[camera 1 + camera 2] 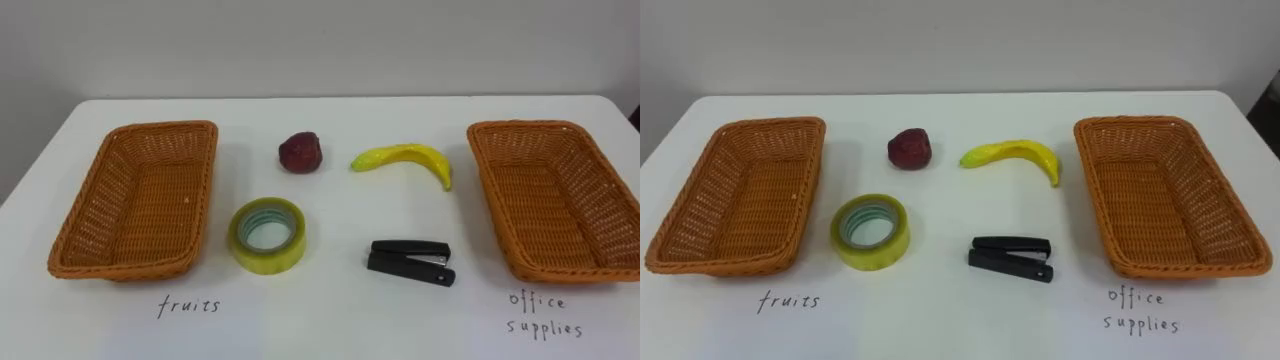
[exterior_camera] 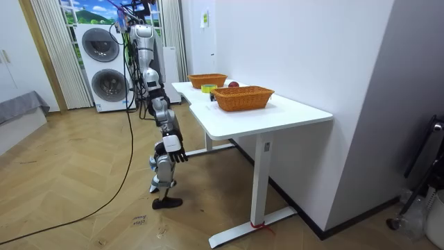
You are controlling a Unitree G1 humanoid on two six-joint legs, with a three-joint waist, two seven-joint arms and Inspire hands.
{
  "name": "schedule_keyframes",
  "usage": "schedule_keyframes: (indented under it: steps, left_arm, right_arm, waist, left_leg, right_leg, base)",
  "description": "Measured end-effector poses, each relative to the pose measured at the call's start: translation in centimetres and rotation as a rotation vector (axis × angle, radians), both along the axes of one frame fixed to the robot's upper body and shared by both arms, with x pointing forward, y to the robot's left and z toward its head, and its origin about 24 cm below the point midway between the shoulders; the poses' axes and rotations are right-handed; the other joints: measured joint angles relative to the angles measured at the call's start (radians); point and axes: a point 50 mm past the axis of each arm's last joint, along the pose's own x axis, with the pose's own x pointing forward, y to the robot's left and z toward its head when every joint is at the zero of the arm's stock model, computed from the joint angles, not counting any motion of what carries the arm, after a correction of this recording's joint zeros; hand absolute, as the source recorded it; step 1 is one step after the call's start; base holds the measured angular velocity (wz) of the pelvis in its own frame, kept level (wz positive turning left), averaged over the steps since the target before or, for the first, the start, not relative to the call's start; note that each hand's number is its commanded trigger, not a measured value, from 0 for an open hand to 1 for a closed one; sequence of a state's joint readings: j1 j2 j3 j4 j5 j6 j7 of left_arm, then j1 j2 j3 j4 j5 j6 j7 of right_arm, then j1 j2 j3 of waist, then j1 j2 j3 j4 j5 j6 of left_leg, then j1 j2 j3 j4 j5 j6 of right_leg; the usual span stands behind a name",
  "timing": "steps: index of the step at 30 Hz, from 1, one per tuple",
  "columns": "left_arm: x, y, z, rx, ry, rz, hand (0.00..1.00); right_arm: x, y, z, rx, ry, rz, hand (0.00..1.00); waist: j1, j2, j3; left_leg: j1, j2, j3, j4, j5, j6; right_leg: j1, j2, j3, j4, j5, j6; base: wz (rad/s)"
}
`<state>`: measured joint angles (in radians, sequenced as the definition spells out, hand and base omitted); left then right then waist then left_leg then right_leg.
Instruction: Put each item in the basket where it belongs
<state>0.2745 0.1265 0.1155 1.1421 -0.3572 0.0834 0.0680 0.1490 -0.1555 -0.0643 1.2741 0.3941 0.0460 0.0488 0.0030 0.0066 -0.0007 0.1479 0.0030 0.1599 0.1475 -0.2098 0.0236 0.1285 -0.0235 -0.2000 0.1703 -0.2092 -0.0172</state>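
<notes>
Two brown wicker baskets stand on the white table, both with nothing in them. The left basket has a handwritten fruit label in front of it. The right basket has an office-supplies label. Between them lie a dark red fruit, a yellow banana, a roll of yellow-green tape and a black stapler. In the room view I stand at the table's long side, and my right hand hangs low beside my leg with relaxed fingers, holding nothing.
The table runs along a white wall, with its far edge close to that wall. Behind me stand two stacked washing machines and a curtain. Wooden floor lies open around the table's front and near end.
</notes>
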Motion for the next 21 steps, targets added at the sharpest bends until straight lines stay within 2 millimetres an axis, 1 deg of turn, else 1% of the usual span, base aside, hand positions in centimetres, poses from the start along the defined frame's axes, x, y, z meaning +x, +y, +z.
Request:
schedule_keyframes:
  steps: [2, 4, 13, 18, 21]
  left_arm:
    - [0.0, 0.1, 0.0, 0.01, 0.004, -0.001, 0.0]
    - [0.3, 0.0, 0.0, 0.009, -0.001, -0.005, 0.0]
    - [1.5, 0.0, 0.0, -0.01, -0.028, -0.011, 0.0]
    - [1.4, -0.1, 0.0, -0.026, -0.034, -0.011, 0.0]
    - [1.3, -0.1, 0.0, -0.026, -0.027, -0.007, 0.0]
  right_arm:
    - [-0.1, 0.1, 0.0, 0.002, 0.002, -0.003, 0.0]
    - [0.0, 0.2, 0.0, 0.003, 0.001, -0.004, 0.0]
    - [-0.2, 0.2, -0.1, 0.016, 0.02, -0.029, 0.0]
    - [-0.4, 0.2, -0.1, 0.022, 0.033, -0.049, 0.0]
    - [-0.9, 0.2, -0.1, 0.012, 0.05, -0.066, 0.0]
  waist:
    - [0.0, -0.005, 0.0]
    - [0.0, -0.006, 0.0005]
    - [-0.001, -0.005, 0.0011]
    - [-0.001, -0.005, 0.0015]
    - [-0.002, -0.003, 0.0023]
  left_leg:
    - [0.0, 0.0, -0.002, 0.0, 0.0, 0.0]
    - [-0.001, 0.0, -0.001, 0.0, 0.0, 0.0]
    - [0.002, 0.0, 0.001, -0.003, -0.001, 0.001]
    - [0.004, 0.0, 0.0, -0.003, -0.001, 0.001]
    - [0.004, 0.001, 0.0, -0.004, -0.001, 0.001]
  right_leg:
    - [0.0, 0.0, 0.0, 0.0, 0.0, 0.0]
    - [0.0, 0.0, 0.0, 0.0, 0.0, 0.0]
    - [0.0, 0.001, 0.004, 0.0, 0.0, 0.0]
    - [0.001, 0.001, 0.005, -0.001, 0.001, 0.0]
    - [0.001, 0.002, 0.006, -0.001, 0.001, 0.0]
  base:
    - [0.0]
    - [0.0]
    - [0.0]
    - [0.0]
    - [0.0]
